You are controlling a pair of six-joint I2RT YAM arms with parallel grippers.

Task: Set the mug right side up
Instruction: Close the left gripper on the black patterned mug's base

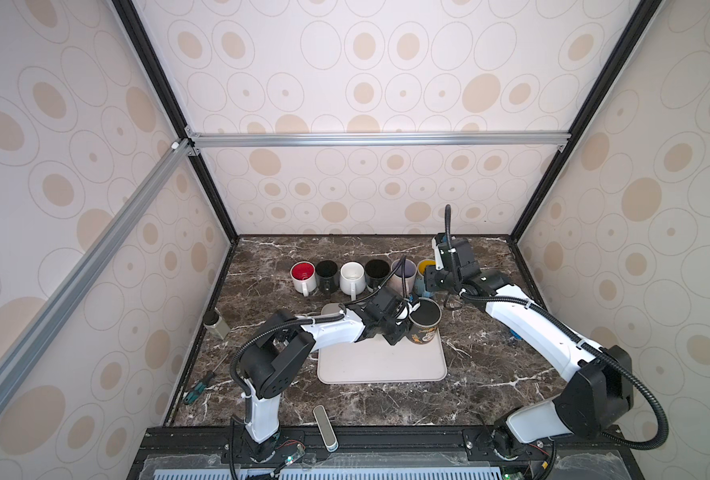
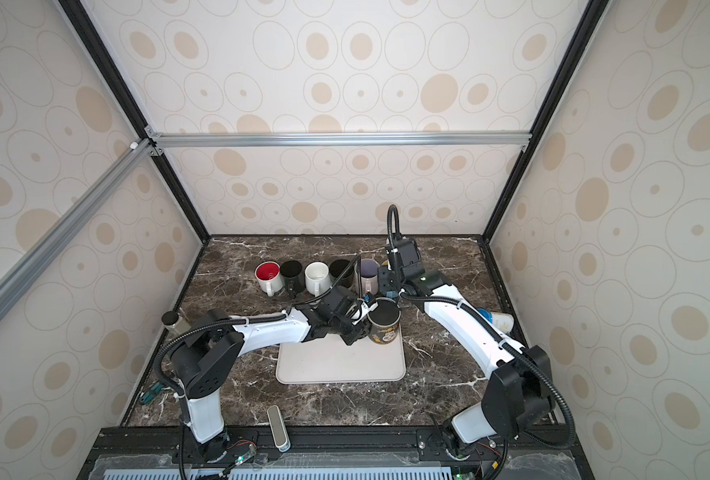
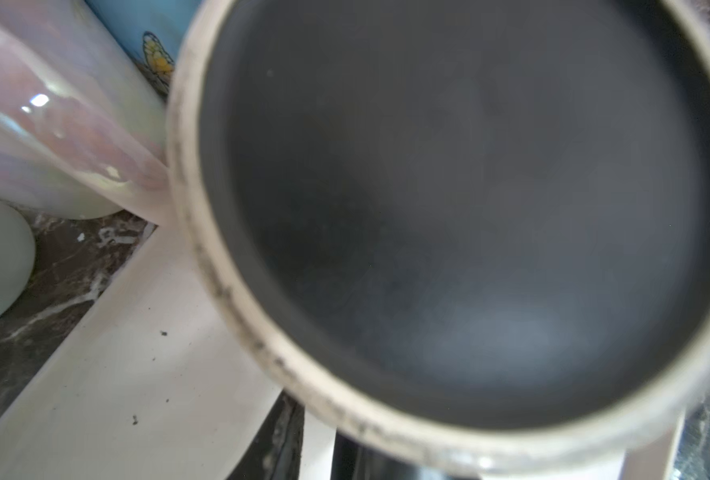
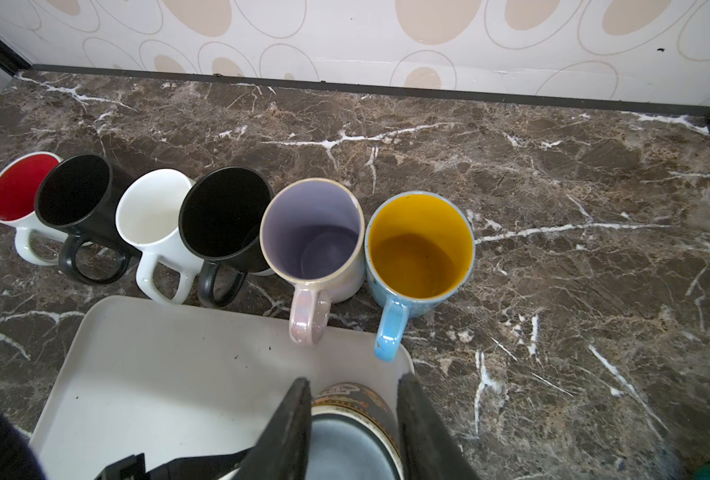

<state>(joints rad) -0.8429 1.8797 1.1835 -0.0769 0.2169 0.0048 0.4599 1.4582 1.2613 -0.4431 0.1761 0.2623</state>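
- Grasp step: mug (image 1: pixel 425 324) looks base-up, on tray (image 1: pixel 382 370) back-right corner.
- Left gripper (image 1: pixel 405 318) beside it, jaws can't tell; right gripper (image 4: pixel 355 378) jaws parted, empty.
- Next: clamp, lift, invert.

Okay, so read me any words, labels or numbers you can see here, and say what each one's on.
Dark mug: its printed band has lettering, too small and blurred to read.
Blue mug: a butterfly picture only, no words.
Nothing else here shows any readable text.
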